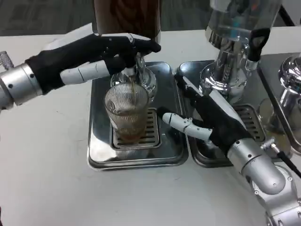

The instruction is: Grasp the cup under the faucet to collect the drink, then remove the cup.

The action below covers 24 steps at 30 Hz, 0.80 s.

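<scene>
Two hands share the work at this dispenser. The fingers point(134, 47) of the left hand point(94, 59) are clamped around the faucet lever point(132, 70), apparently holding it open, since a thin brown stream runs from it into the cup point(127, 113) right below. That ribbed clear cup stands upright on the slotted grille of the left drip tray point(101, 150), directly under the faucet and about half full of brownish drink. The right hand point(207, 120) lies just beside the cup with its fingers point(176, 121) spread apart and clamped on nothing; the nearest fingertip reaches toward the cup's right side, and whether it touches the glass cannot be told. By its placing, this hand looks to be waiting to take the cup once filling is done. Outward from there, the left forearm comes in from the picture's left, held above the surface with the hand's back upward. The right forearm rises from the lower right, crossing the second drip tray point(197, 162) under a neighbouring dispenser point(235, 28), palm angled toward the cup.
</scene>
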Each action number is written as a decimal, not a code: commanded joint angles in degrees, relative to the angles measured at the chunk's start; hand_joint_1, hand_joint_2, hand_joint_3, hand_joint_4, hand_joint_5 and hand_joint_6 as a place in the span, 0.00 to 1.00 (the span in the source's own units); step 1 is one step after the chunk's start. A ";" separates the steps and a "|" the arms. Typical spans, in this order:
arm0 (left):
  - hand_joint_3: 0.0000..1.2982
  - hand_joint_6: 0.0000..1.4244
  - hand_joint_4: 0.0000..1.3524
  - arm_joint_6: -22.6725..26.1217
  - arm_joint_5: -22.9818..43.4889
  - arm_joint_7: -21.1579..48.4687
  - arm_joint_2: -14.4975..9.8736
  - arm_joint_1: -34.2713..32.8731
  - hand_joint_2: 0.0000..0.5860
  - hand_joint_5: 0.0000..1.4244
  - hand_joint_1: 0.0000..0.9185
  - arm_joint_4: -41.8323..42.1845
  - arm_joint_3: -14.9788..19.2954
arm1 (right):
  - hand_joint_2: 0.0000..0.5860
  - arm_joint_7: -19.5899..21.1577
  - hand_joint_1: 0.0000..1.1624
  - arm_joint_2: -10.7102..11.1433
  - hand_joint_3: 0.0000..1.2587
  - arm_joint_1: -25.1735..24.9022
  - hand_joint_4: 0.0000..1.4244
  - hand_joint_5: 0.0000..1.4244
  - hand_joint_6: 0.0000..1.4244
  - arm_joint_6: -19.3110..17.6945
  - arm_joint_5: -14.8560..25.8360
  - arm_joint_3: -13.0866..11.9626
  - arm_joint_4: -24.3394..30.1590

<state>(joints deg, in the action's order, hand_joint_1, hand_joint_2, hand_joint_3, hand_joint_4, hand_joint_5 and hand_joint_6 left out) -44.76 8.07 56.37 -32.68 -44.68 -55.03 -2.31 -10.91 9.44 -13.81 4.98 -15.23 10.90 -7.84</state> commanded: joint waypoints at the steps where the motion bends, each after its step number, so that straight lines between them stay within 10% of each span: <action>1: 0.20 0.07 0.09 1.01 -3.08 1.04 -0.65 2.58 0.10 0.08 0.00 -0.59 -1.49 | 0.40 0.95 0.41 -0.43 0.00 -2.42 0.00 0.00 0.00 -1.72 0.77 -0.58 -2.13; 24: 0.20 0.07 0.09 1.21 -2.86 -0.05 -1.24 3.31 0.10 0.08 0.00 -0.14 -1.27 | 0.40 1.50 0.41 -2.52 0.00 -11.36 0.00 0.00 0.01 -6.98 2.32 -1.01 -14.90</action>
<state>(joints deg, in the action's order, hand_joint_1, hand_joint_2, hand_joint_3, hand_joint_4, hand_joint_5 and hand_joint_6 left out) -44.86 8.17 55.42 -32.88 -44.07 -54.32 -2.55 -10.08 7.33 -23.71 -0.36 -13.69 10.34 -21.02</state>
